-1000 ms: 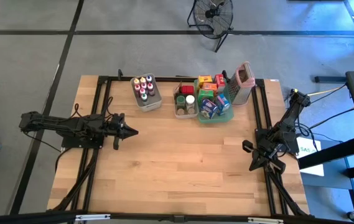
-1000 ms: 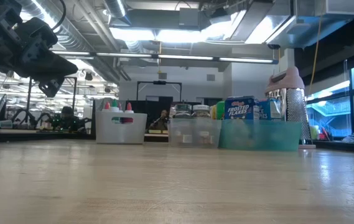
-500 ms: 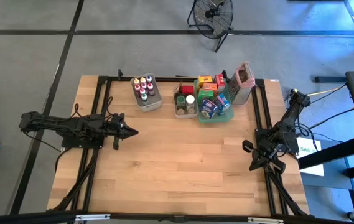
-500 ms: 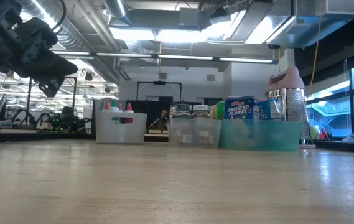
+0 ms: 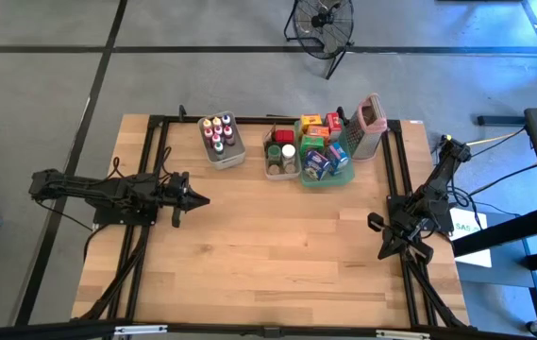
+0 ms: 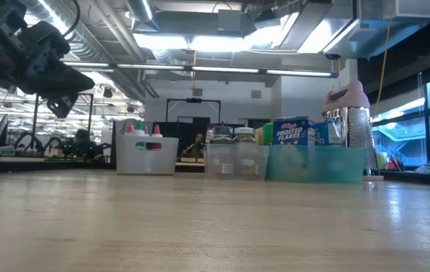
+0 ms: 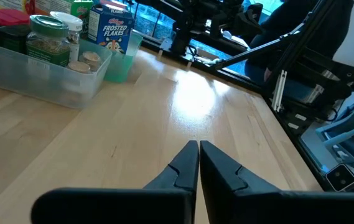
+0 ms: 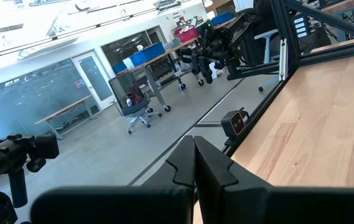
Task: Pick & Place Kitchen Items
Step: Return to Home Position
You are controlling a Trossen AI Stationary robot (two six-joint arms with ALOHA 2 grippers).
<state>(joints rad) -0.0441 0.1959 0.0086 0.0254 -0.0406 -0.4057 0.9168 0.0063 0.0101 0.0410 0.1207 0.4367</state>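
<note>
Now | left fingers (image 7: 185,169) together, pointing inward | right fingers (image 8: 183,160) together, table edge

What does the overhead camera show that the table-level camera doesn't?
Only overhead: the right gripper at the right edge of the table, a floor fan. Only table level: ceiling lights, lettering on the cereal box. Both: the white bin, clear bin, teal tray and grater along the far edge.
</note>
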